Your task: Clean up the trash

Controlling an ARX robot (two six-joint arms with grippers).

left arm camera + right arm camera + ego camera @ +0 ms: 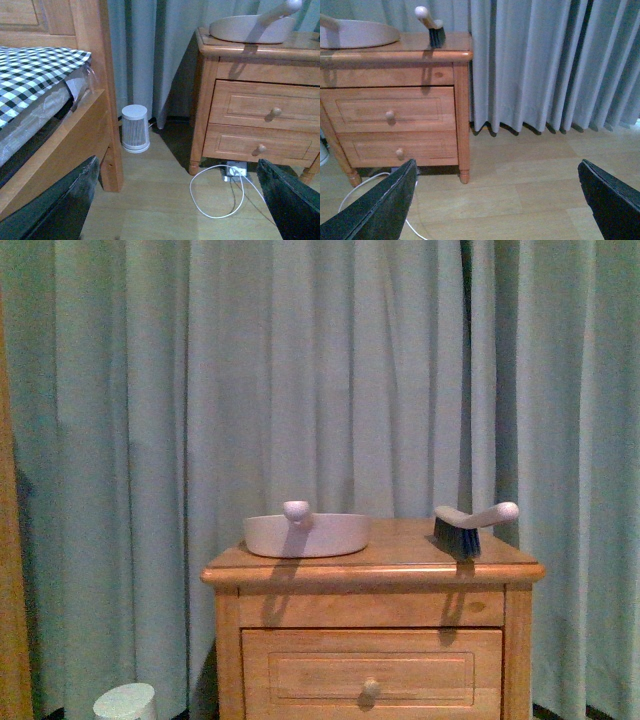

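Observation:
No trash shows in any view. A wooden nightstand (372, 595) stands before pale curtains and carries a white dustpan (306, 534) and a white-handled brush (470, 526) with dark bristles. The same dustpan (252, 27) and brush (431, 27) show in the wrist views. My left gripper (180, 200) hangs open over the wood floor between the bed and the nightstand, nothing between its dark fingers (60, 210). My right gripper (497, 200) is open too, above bare floor right of the nightstand (395, 100). Neither arm appears in the front view.
A bed frame (95, 90) with a black-and-white checked cover (30, 75) stands left of the nightstand (255, 100). A small white cylinder (135, 128) sits on the floor between them. A white cable (220, 192) loops on the floor by the nightstand leg. Curtains (545, 65) hang behind.

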